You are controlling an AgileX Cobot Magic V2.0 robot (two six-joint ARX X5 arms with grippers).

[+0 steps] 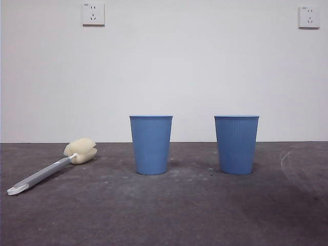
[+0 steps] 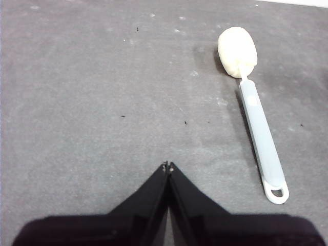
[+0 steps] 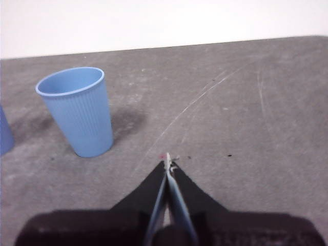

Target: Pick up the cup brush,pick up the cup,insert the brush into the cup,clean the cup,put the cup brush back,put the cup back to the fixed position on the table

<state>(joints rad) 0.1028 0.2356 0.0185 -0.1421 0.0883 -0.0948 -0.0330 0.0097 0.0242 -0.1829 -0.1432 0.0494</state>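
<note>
The cup brush (image 1: 51, 169) lies flat on the table (image 1: 164, 215) at the left, its cream sponge head toward the wall. The left wrist view shows the brush (image 2: 259, 128) off to one side of my left gripper (image 2: 168, 166), which is shut and empty above bare table. Two blue ribbed cups stand upright: one in the middle (image 1: 150, 144), one to its right (image 1: 236, 144). My right gripper (image 3: 168, 163) is shut and empty, apart from the right-hand cup (image 3: 78, 110). Neither arm shows in the front view.
A sliver of the other blue cup (image 3: 4, 136) shows at the edge of the right wrist view. A white wall with two sockets (image 1: 93, 14) stands behind the table. Pale curved scuffs (image 3: 205, 97) mark the table near the right gripper.
</note>
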